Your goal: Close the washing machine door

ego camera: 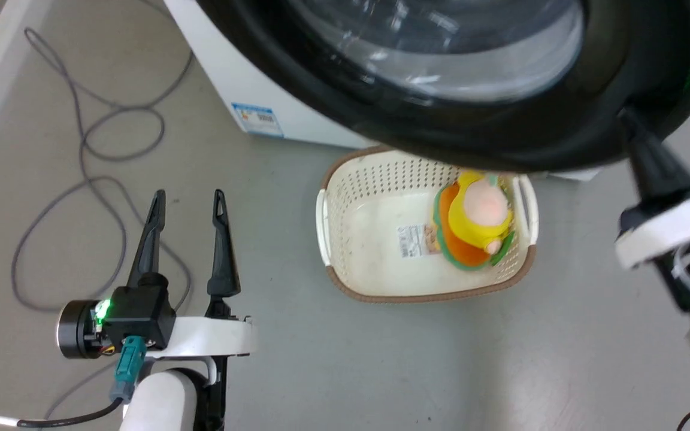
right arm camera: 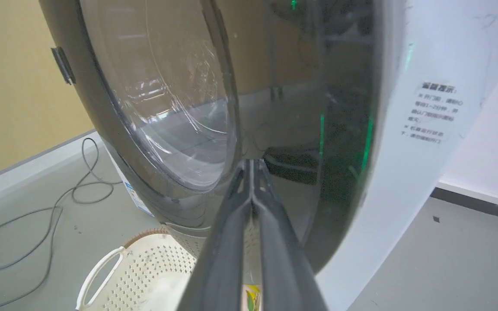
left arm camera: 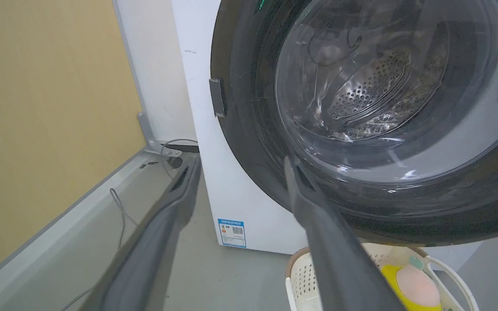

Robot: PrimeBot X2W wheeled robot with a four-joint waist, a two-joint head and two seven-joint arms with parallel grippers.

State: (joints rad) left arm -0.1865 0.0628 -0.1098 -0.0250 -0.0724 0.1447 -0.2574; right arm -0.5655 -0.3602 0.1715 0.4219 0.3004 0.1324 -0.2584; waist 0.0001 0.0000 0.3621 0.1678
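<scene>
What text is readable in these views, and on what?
"温馨提示:" is the likely heading of the print on the white panel beside the door; the lines under it are too blurred to quote.
Blue-edged sticker low on the washer: too small to read.
Label inside the basket: blurred, unreadable.

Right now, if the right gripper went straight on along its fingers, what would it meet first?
The washing machine door: the shut right gripper points at its black face, seemingly touching, though depth is unclear.
</scene>
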